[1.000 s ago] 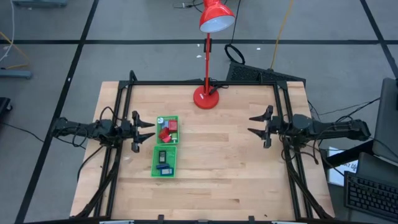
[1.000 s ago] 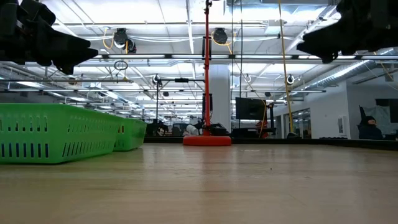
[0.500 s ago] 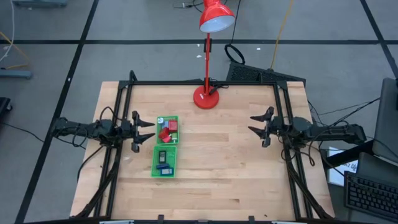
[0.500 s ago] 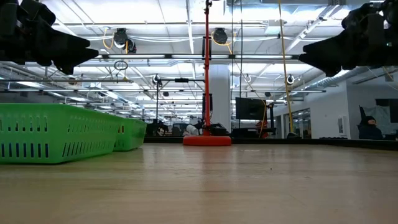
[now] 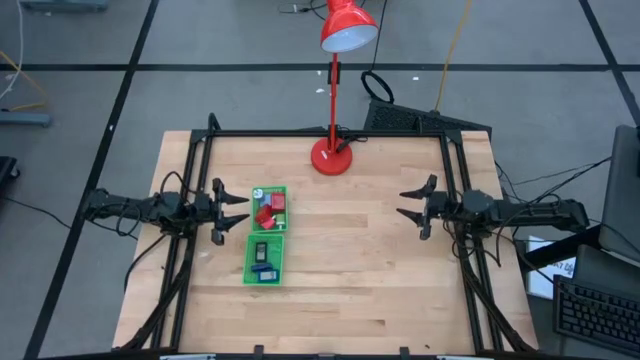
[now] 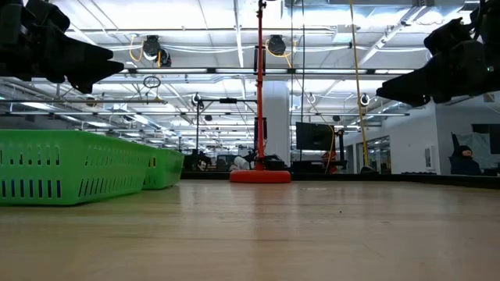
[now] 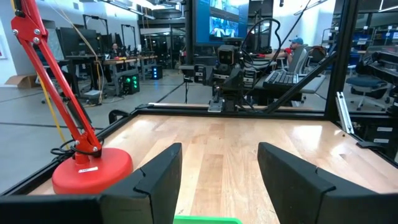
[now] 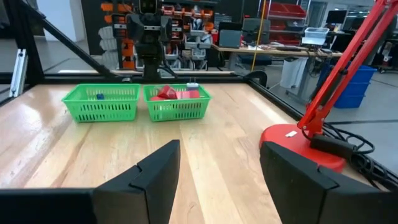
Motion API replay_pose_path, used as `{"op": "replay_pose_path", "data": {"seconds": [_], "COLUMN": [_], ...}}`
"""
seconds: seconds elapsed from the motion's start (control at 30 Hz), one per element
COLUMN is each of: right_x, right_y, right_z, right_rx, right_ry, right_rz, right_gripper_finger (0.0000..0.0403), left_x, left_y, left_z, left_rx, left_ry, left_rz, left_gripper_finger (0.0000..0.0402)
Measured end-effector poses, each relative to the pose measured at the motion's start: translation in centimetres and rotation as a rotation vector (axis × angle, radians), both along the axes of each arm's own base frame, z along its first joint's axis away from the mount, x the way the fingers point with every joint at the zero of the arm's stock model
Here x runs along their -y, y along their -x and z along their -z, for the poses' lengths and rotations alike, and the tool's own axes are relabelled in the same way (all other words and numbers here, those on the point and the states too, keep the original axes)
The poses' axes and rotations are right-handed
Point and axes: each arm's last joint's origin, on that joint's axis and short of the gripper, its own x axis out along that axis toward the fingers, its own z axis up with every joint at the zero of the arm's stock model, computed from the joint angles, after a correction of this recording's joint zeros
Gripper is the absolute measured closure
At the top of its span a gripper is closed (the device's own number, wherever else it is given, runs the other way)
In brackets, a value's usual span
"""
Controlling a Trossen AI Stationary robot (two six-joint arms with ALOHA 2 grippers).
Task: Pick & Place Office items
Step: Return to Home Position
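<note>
Fingers spread, the dark left gripper [image 5: 243,210] hovers at 9 o'clock over the wooden tabletop [image 5: 340,260], the right gripper [image 5: 402,203] at 3 o'clock. The small red, blue and dark office items [image 5: 267,212] lie in the two green plastic baskets [image 5: 247,262] just beside the left gripper.

Small red plastic blocks [image 5: 268,210], a small blue piece [image 5: 268,224] and a whitish-blue bit [image 8: 191,86] lie heaped together in the 12 o'clock one of the two green plastic baskets [image 5: 247,260]. A black item with a grey face, a dark blue one and a blue one with a pale face lie in the 6 o'clock basket, the black one at 12 o'clock of the others.
</note>
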Motion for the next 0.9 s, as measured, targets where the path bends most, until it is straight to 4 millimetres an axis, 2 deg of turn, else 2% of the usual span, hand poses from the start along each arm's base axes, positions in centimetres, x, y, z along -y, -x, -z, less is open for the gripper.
{"op": "replay_pose_path", "data": {"seconds": [0.9], "right_x": [0.01], "right_y": [-0.02], "right_z": [-0.32], "right_rx": [0.033], "right_ry": [0.004], "right_rz": [0.002], "right_gripper_finger": [0.0193], "left_x": [0.00], "left_y": [0.00], "left_z": [0.01], "left_rx": [0.000], "left_ry": [0.000], "left_rz": [0.000], "left_gripper_finger": [0.0188]}}
